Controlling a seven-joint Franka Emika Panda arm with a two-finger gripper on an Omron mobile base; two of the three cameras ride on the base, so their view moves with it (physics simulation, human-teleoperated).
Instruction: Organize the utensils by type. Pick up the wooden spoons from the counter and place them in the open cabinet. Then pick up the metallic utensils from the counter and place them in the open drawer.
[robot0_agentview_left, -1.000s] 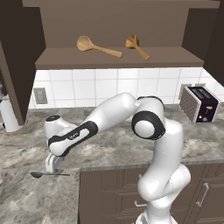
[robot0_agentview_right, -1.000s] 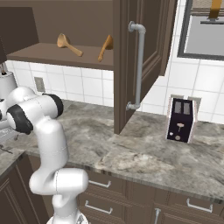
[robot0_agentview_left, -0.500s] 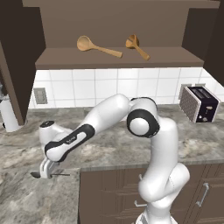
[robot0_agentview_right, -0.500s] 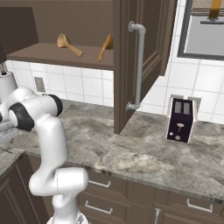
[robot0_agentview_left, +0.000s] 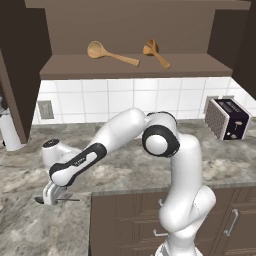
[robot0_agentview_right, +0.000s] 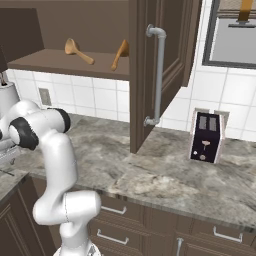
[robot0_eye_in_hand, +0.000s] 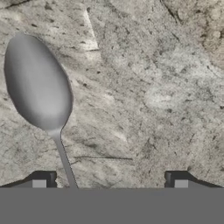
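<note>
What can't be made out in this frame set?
- Metal spoon, hand view: the handle's lower end is cut off by the bottom edge.
- Same spoon, left base view: tiny, partly behind the open gripper.
- Open cabinet, right base view: its right end sits behind the door.
- Toaster, left base view: controls too small.

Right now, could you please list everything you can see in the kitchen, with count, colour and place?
wooden spoons: two, tan, on the cabinet shelf
metal spoon: one, grey, flat on the counter under the hand
cabinet: one, dark brown, open, above the tiles
cabinet doors: two, brown, swung open, grey handle
counter: one, grey-brown marble
toaster: one, black and silver, on the counter at right
outlets: three, grey, on the tiled wall
hand: one, open, low over the spoon's handle
</note>
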